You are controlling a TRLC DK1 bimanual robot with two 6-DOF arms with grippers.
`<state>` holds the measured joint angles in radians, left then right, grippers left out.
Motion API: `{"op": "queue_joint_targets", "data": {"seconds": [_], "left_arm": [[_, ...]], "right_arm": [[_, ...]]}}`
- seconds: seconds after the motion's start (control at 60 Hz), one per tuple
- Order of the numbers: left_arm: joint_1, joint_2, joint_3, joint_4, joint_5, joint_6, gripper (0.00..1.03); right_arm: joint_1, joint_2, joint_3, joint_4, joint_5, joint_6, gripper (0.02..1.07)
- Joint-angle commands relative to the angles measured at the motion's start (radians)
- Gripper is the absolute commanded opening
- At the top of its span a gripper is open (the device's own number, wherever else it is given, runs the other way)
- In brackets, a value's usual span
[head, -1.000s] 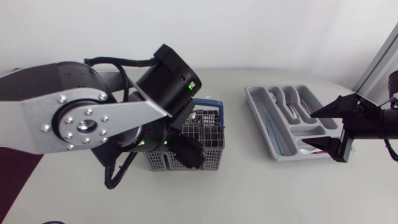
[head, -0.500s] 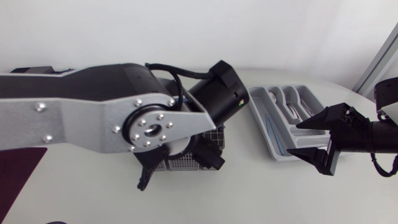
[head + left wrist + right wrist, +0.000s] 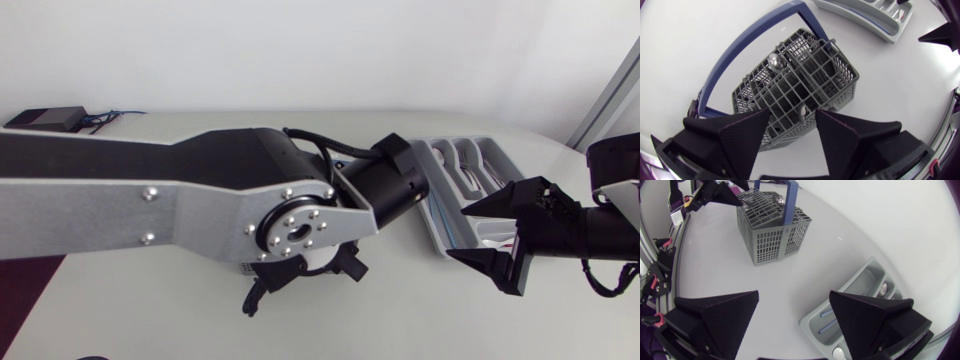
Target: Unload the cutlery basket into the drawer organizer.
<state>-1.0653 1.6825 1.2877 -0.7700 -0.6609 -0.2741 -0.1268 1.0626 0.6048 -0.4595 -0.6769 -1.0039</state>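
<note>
The grey mesh cutlery basket (image 3: 795,85) with a blue handle (image 3: 747,47) lies directly under my left gripper (image 3: 793,114). A metal utensil handle (image 3: 802,114) sticks up between its open fingers, touching neither. A spoon end (image 3: 775,61) rises further back. In the head view my left arm hides the basket; the left gripper (image 3: 303,282) shows below it. My right gripper (image 3: 460,232) stands open at the near end of the grey drawer organizer (image 3: 500,160), which holds spoons. From the right wrist, the right gripper (image 3: 794,296) holds nothing, with the basket (image 3: 772,227) and the organizer (image 3: 860,305) ahead.
A small black box (image 3: 45,117) with cables sits at the table's far left corner. Bare tabletop lies between the basket and the organizer.
My left arm has swung right and out over the basket, covering it in the head view, and its fingers have narrowed. The right gripper has shifted left and nearer, still open.
</note>
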Motion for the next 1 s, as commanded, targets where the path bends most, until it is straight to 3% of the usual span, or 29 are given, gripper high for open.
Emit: {"op": "queue_joint_targets", "data": {"seconds": [0.0, 0.15, 0.433, 0.65, 0.85, 0.983], "left_arm": [[-0.009, 0.036, 0.030, -0.017, -0.014, -0.039, 0.60], [-0.016, 0.057, 0.025, -0.018, -0.020, -0.043, 0.57], [-0.018, 0.071, 0.025, -0.018, -0.062, -0.051, 0.33], [-0.018, 0.089, 0.030, -0.018, -0.071, -0.056, 0.29], [-0.015, 0.102, 0.025, -0.015, -0.098, -0.062, 0.14], [-0.015, 0.100, 0.016, -0.011, -0.114, -0.062, 0.10]], "right_arm": [[0.023, -0.029, -0.040, 0.010, -0.003, 0.047, 1.03], [0.041, -0.066, -0.057, 0.024, -0.001, 0.068, 1.03], [0.041, -0.104, -0.091, 0.025, -0.001, 0.065, 1.03], [0.041, -0.125, -0.103, 0.025, -0.001, 0.064, 1.03], [0.046, -0.131, -0.109, 0.025, -0.001, 0.065, 1.03], [0.069, -0.139, -0.112, 0.027, 0.004, 0.080, 1.03]]}}
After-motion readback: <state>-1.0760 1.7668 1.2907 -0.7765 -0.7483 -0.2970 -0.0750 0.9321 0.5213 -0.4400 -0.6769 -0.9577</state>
